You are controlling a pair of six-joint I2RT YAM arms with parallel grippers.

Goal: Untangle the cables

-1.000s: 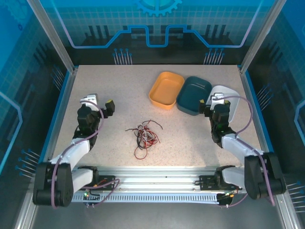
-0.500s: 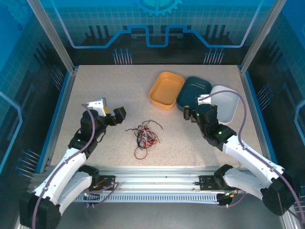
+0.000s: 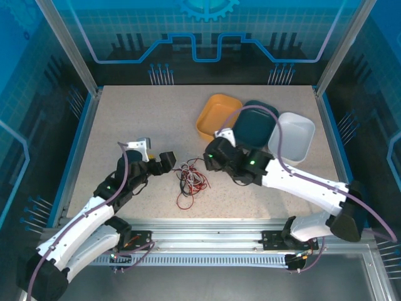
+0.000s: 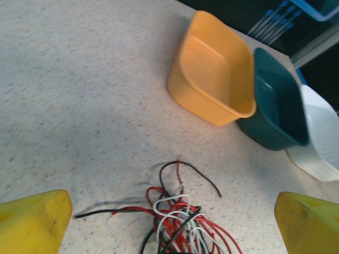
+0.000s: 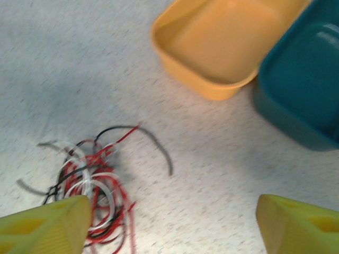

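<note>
Cables (image 3: 191,179) — left claw (image 3: 167,160), right claw (image 3: 212,155) flanking

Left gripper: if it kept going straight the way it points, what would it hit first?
Most likely the cables, just ahead of the open left gripper; the orange bin sits farther on. Depth is hard to judge.

Top external: mounted high at the near side, angled down.
Wrist views: held low and close; cables (image 4: 180,219) and orange tub (image 4: 214,69) shared.
</note>
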